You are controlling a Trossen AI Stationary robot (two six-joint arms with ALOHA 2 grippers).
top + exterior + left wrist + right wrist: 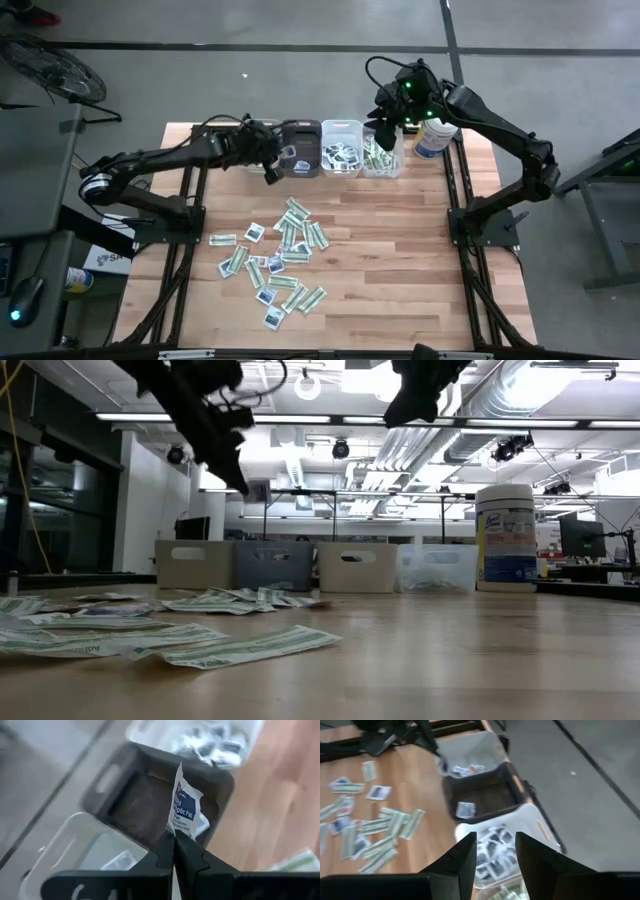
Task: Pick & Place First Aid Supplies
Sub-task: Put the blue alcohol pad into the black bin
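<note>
Left gripper [174,851]: clamps your squarish white blue-printed paper packet [184,810] over dark plastic bin [125,767], ready to drop | Right gripper [493,851]: parted, empty, above bins.

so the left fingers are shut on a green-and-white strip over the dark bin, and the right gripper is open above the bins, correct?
Not quite. The left gripper is shut on a squarish white antiseptic pad packet with blue print, not a green-and-white strip; the left wrist view shows it. The rest holds: it hangs over the dark bin, and the right gripper is open above the bins.
</note>
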